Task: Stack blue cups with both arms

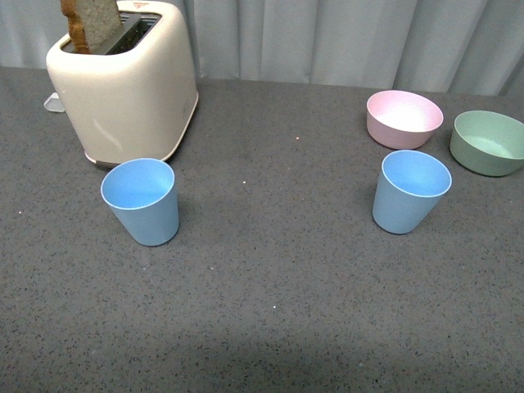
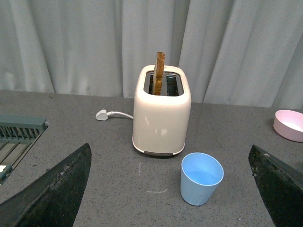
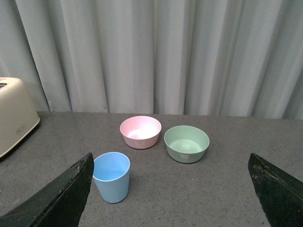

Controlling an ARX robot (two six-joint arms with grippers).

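The left hand (image 2: 169, 149) is spread wide open and holds nothing: in its own wrist view only its two black fingers (image 2: 59, 191) show, one at each lower corner, well apart and touching no object. The right hand (image 3: 170, 155) is the same, fully open and empty, with its dark fingers (image 3: 57, 198) at the two lower corners of its wrist view. Neither hand or arm shows in the front view. The left cup (image 1: 143, 205) is a light blue, matte, tapered tumbler without a handle. It stands upright on the grey speckled surface (image 1: 270, 303), mouth up and empty, just in front of a cream toaster (image 1: 131, 86) and apart from it. A slice of brown bread (image 1: 90, 23) sticks up out of one toaster slot. The right cup (image 1: 409, 195) looks identical and also stands upright and empty, well apart from the left cup on the other side of the surface. Just behind the right cup sits a pink bowl (image 1: 404, 119), and a green bowl (image 1: 489, 143) sits beside that, further right; the two bowls are near each other but not touching, and neither touches the cup. In the left wrist view a white plug (image 2: 102, 115) with its cord lies on the surface beside the toaster, and the corner of a grey-green rack (image 2: 19, 132) shows at the edge. A pale pleated curtain (image 3: 156, 56) hangs behind the surface.
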